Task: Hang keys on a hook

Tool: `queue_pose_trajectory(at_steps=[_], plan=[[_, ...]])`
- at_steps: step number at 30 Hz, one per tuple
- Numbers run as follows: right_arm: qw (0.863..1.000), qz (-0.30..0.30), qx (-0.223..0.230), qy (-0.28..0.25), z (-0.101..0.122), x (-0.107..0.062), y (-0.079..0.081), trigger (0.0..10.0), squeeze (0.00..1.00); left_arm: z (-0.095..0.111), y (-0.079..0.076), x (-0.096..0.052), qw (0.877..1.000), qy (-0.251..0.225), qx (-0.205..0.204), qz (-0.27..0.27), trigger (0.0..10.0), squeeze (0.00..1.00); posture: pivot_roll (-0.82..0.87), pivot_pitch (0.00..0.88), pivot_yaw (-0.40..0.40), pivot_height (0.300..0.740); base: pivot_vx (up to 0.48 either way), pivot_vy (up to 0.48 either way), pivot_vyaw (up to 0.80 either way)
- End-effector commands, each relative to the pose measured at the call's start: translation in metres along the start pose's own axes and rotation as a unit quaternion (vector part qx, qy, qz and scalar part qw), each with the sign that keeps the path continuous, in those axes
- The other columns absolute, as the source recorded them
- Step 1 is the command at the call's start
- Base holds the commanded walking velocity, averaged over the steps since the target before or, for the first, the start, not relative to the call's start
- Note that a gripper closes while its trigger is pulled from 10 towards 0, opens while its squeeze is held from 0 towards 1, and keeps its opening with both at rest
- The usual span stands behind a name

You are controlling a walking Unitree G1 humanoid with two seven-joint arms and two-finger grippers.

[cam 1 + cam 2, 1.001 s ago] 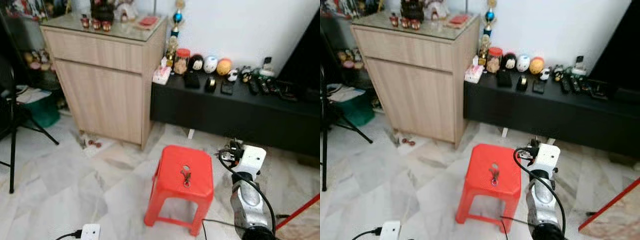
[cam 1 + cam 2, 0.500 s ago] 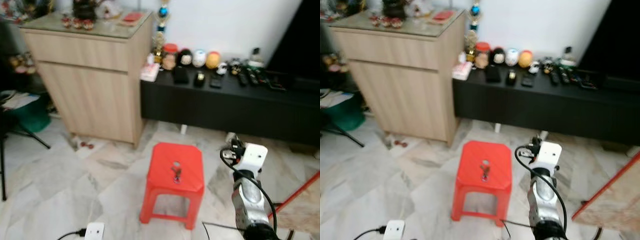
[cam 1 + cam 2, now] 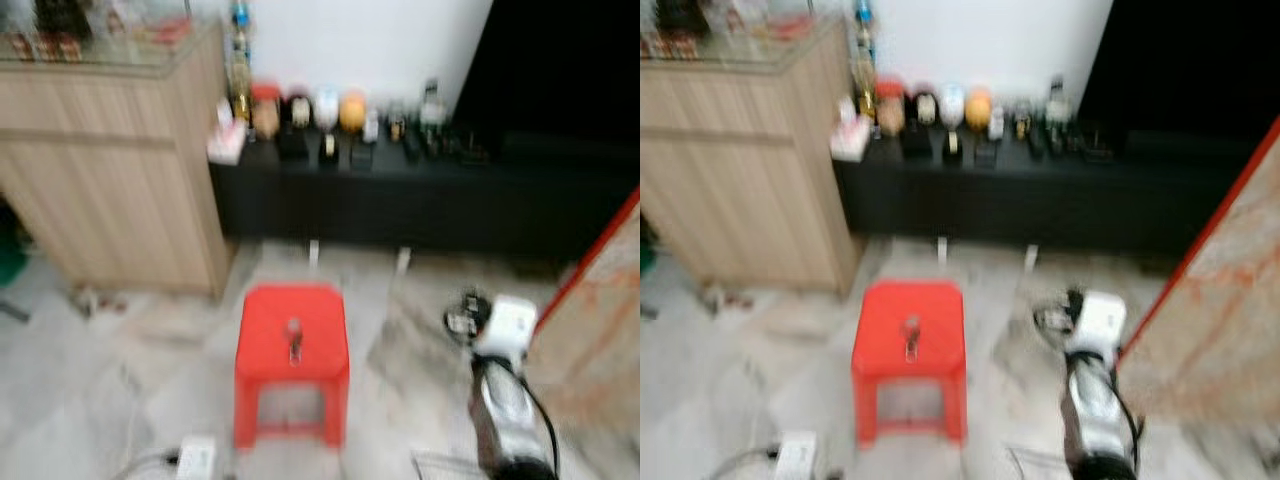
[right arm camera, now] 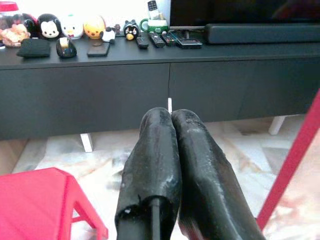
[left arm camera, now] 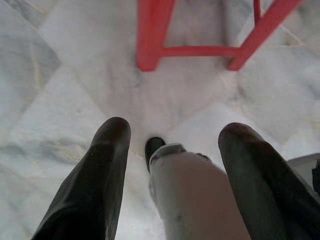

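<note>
One keys (image 3: 293,337) on red stool (image 3: 291,330) | right fingers (image 4: 170,165) pressed together

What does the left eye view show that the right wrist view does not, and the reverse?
Left eye view: the keys on the red stool, and the wooden cabinet. Right wrist view: the right gripper, jaws pressed together, and a long black bar on the black bench. Both: the red stool, the black bench, the round figurines.
</note>
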State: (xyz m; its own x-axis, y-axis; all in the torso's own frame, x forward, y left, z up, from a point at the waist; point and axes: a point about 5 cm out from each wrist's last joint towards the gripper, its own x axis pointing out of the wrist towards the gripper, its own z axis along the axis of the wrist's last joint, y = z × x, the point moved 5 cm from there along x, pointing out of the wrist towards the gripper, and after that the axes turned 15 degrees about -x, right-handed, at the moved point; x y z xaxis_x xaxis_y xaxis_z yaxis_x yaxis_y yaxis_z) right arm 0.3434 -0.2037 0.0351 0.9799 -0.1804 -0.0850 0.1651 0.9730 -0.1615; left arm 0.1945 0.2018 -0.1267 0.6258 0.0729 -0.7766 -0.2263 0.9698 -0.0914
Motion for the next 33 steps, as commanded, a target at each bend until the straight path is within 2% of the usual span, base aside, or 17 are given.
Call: queue_pose_trajectory(at_steps=[1, 7, 33], plan=[[1.0, 0.002, -0.001, -0.006, 0.0043, 0.002, 0.0001, 10.0, 0.0, -0.0023, 0.0046, -0.0008, 1.0, 0.005, 0.004, 0.006, 10.0, 0.0, 0.03, 0.0, -0.092, 0.74, 0.0, -0.281, 0.0], [1.0, 0.004, 0.001, 0.001, -0.0014, -0.0013, 0.0019, 10.0, 0.0, -0.002, 0.0048, -0.0008, 1.0, 0.004, 0.003, 0.007, 10.0, 0.0, 0.03, 0.0, -0.092, 0.74, 0.0, -0.284, 0.0], [1.0, -0.007, 0.0, -0.004, -0.0007, -0.0026, -0.0023, 10.0, 0.0, -0.0024, 0.0041, -0.0009, 1.0, 0.005, 0.01, 0.002, 10.0, 0.0, 0.03, 0.0, -0.088, 0.74, 0.0, -0.301, 0.0]])
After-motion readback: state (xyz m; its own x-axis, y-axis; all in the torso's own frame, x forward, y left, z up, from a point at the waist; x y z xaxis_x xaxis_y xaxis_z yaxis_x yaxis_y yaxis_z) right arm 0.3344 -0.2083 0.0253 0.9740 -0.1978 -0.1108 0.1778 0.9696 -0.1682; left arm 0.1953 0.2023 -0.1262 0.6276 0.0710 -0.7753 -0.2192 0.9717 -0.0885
